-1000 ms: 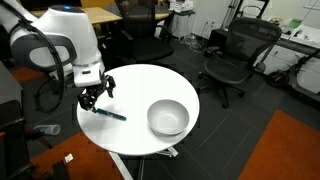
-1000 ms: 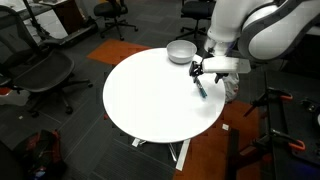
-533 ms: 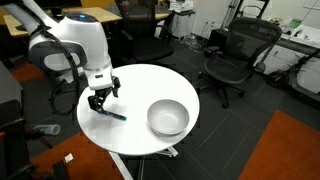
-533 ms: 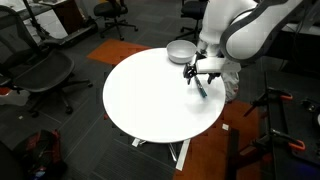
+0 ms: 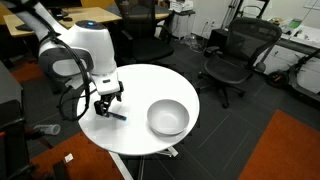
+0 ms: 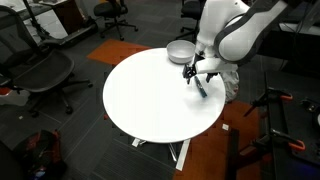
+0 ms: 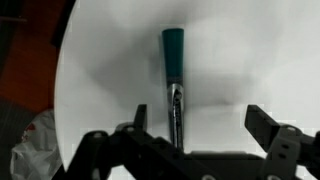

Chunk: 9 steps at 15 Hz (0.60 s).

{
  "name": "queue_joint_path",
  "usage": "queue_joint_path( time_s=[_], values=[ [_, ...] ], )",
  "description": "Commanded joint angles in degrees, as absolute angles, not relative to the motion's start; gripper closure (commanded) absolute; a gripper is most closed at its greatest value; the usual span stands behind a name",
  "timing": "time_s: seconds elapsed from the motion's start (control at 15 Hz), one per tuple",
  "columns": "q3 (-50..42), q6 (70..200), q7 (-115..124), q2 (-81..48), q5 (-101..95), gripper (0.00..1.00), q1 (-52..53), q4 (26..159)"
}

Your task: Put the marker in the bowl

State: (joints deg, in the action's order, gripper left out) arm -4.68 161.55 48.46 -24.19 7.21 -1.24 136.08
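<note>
The teal marker [image 7: 174,70] with a dark end lies flat on the round white table [image 5: 150,85]; it also shows in both exterior views [image 5: 116,115] [image 6: 200,86]. My gripper [image 7: 200,125] is open and hovers low right over it, the fingers astride the marker's dark end, with nothing held. In the exterior views the gripper [image 5: 107,101] [image 6: 197,70] sits near the table's edge. The white bowl [image 5: 168,118] [image 6: 181,51] stands upright and empty on the same table, a short way from the marker.
Black office chairs [image 5: 232,55] [image 6: 38,72] stand around the table. Desks and equipment line the back. An orange floor patch [image 5: 285,150] lies beyond the table edge. A white bag [image 7: 30,145] shows on the floor below the table rim.
The gripper has come down and shifted toward the marker, so its open fingers now straddle it. The marker and bowl have not moved.
</note>
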Motion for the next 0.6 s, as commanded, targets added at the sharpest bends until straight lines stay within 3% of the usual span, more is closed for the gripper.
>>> queue_joint_path(
  time_s=[0.0,0.33,0.4,0.53],
  values=[
    [-6.3,161.1,46.4,-25.7,8.3,0.0,0.4,134.7],
    [-7.4,161.9,46.5,-27.2,7.9,0.0,1.2,134.5],
    [-7.4,162.0,46.3,-27.5,8.0,0.25,1.2,134.5],
    [-7.5,162.1,46.3,-27.9,8.1,0.34,1.3,134.4]
  ],
)
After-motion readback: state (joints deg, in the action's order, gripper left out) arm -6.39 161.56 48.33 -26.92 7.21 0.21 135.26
